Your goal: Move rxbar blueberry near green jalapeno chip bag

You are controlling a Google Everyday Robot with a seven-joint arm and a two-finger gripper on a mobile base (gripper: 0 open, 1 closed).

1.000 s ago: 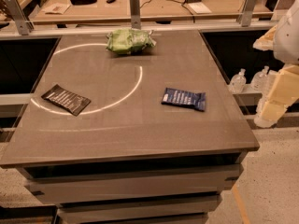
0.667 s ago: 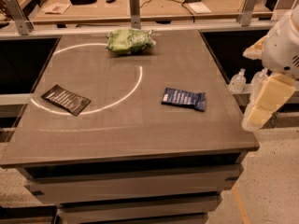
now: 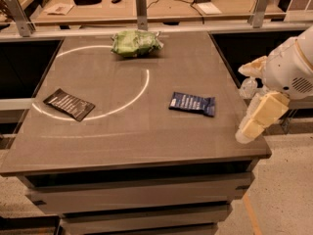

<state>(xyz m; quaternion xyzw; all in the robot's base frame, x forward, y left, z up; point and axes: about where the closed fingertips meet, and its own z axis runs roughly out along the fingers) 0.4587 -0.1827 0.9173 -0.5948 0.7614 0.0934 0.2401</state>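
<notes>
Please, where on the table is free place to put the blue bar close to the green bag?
Bare table lies in front of the green jalapeno chip bag, inside the white arc, and to its right. The rxbar blueberry lies mid-right, the black wrapper at left. The gripper hangs at the table's right edge.

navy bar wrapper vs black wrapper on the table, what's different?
Colour: the flat navy-blue bar wrapper with white lettering is blue; the flat black wrapper with white text is black. Place: the navy one lies right of the white circle line, the black one on that line at the left. Nearness: the end effector hangs beside the right edge of the grey table, nearer the navy one. Shared: both lie flat, untouched.
</notes>
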